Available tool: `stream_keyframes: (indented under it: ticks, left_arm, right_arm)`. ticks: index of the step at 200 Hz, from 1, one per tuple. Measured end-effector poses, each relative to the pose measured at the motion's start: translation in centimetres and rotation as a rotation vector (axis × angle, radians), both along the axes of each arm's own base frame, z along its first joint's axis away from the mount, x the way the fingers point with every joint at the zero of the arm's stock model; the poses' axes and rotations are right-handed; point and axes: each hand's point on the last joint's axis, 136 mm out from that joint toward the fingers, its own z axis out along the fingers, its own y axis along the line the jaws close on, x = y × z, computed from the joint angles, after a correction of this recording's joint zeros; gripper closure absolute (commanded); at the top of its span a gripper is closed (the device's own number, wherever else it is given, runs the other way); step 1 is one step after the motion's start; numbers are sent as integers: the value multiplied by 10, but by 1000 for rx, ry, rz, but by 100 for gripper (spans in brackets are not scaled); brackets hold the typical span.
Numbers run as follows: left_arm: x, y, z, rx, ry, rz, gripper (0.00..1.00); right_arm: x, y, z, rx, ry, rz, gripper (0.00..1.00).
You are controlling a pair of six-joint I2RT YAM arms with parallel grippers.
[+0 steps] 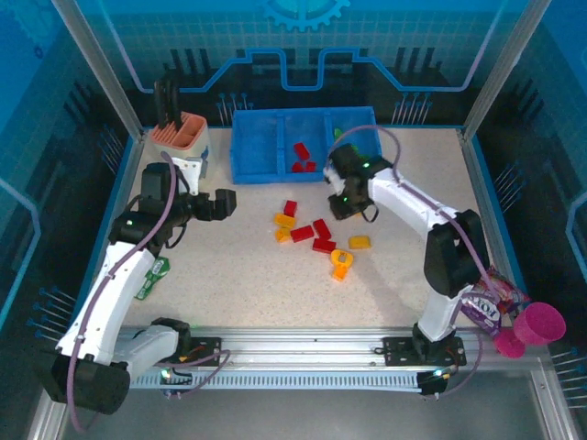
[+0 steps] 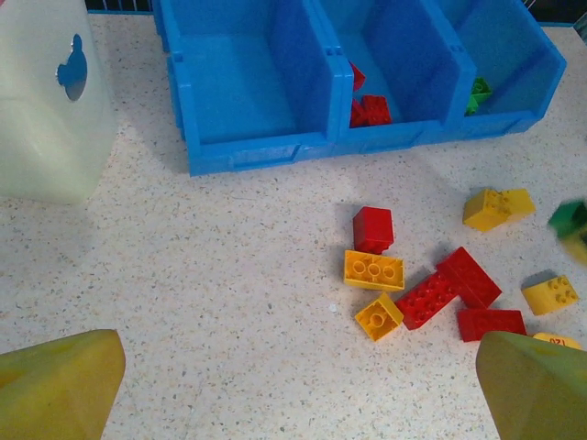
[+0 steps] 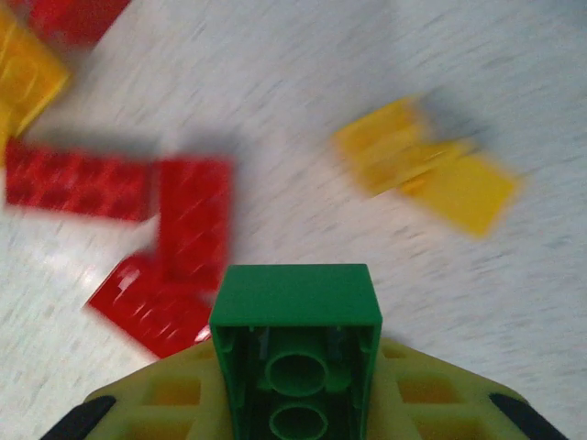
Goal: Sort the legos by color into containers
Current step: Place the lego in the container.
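The blue three-compartment tray (image 1: 257,151) stands at the back of the table, and in the left wrist view the tray (image 2: 248,151) lies ahead. Its middle compartment holds red legos (image 1: 300,156), its right one green legos (image 2: 477,92). Loose red and yellow legos (image 1: 312,234) lie mid-table, among them a yellow brick (image 2: 373,270). My right gripper (image 1: 341,206) hangs just right of that pile, shut on a green brick (image 3: 295,302); the view under it is blurred. My left gripper (image 1: 220,203) is open and empty, left of the pile, with bare table between its fingertips (image 2: 55,385).
A cream-and-salmon utensil holder (image 1: 181,137) with black handles stands left of the tray. A green-and-white packet (image 1: 154,275) lies under the left arm. A purple bag (image 1: 495,302) and pink cups (image 1: 541,323) sit at the near right edge.
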Motion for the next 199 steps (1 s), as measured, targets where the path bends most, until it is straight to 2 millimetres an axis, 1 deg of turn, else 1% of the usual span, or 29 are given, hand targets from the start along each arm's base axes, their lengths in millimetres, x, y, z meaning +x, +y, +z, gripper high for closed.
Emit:
stream_keyframes:
  ticks: [17,37,50,64,72,107,124,138,150,171,187,199]
  left_arm:
    - [0,1,0,2,0,3,1]
    - [0,1,0,8,-2,4,0]
    - [1,2,0,15,-4,1,1]
    - [1,2,0,19,-5,0,1]
    - [1,2,0,21,-5,0,1]
    - [2,4,-2,25,-1,6,1]
    - [3,3,-5,25,7,5,1]
    - [6,0,-9,12,23,-13,1]
    - [8,-5,-13,-2,37,-34,1]
    - [12,-11,-23,-10,72,-55,1]
    - [13,-19,-32,-3,97,-79,1]
    - [13,-29,-37,1,115,-108,1]
  right_arm:
    - [29,-10,19,5,-69,-47,72]
    - [70,-11,39,0,-154,-75,72]
    - [95,-10,45,-9,-195,-86,72]
    - [120,-13,45,-21,-222,-102,72]
    - [133,-15,41,-25,-229,-111,72]
    - [173,-32,20,-37,-218,-159,71]
    - [193,-38,11,-29,-222,-180,69]
    - [204,-40,2,-21,-217,-187,67]
    - [208,-40,-8,-17,-203,-187,65]
    - [205,-38,-23,-10,-162,-182,59]
    - [202,-36,-28,-2,-146,-183,54]
    - [202,-35,-30,7,-142,-179,51]
